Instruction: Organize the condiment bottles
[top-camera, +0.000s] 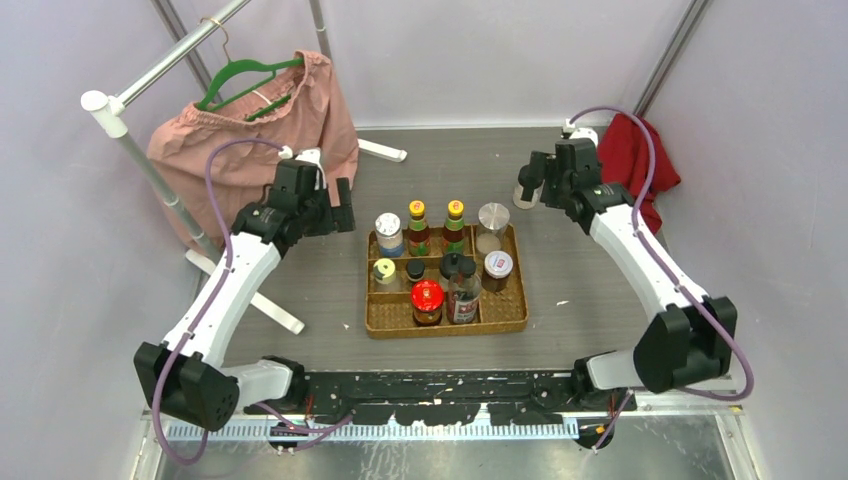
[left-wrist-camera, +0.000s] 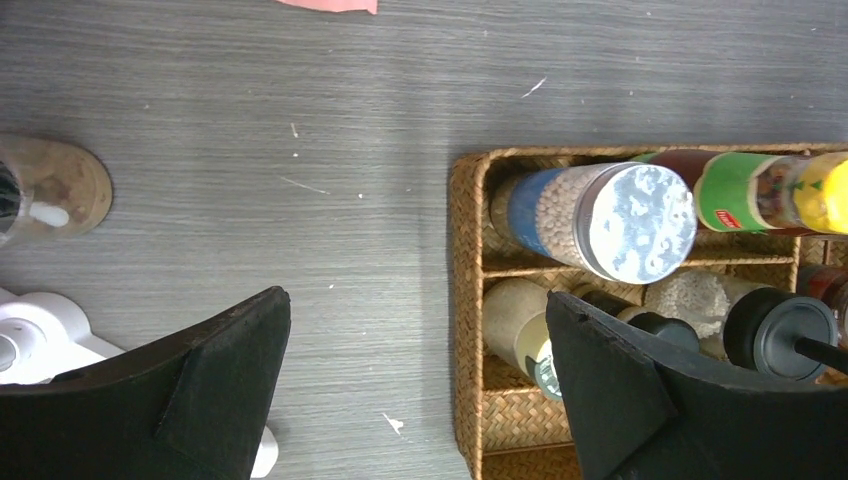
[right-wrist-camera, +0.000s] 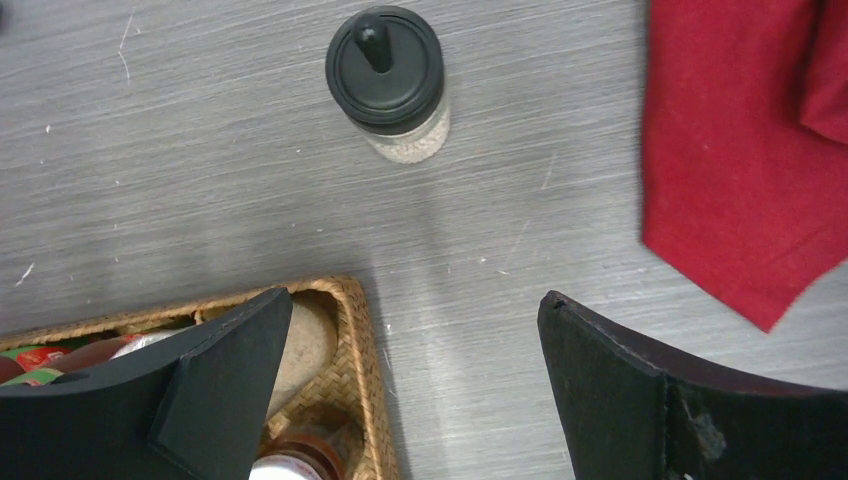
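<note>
My left tool (left-wrist-camera: 415, 300) and right tool (right-wrist-camera: 415, 298) both gape wide, holding nothing. Most bottles (top-camera: 450, 266) stand in the tray (top-camera: 445, 326). One black-capped shaker (right-wrist-camera: 388, 75) stands alone on the worktop (right-wrist-camera: 200, 150) beyond the tray's corner. Closing off-centre could topple it, or my finger could snag the rim.

We see a tan woven tray (top-camera: 447, 329) mid-worktop (top-camera: 580, 270), split into compartments. Far left, a pink cloth (top-camera: 250, 150) hangs on a green hanger (top-camera: 240, 72) from a metal rack (top-camera: 160, 65). The rack's white feet (top-camera: 380, 150) rest on the worktop. Far right, a red cloth (top-camera: 635, 160) lies crumpled. We spot white specks (left-wrist-camera: 392, 424) on the grey surface.
</note>
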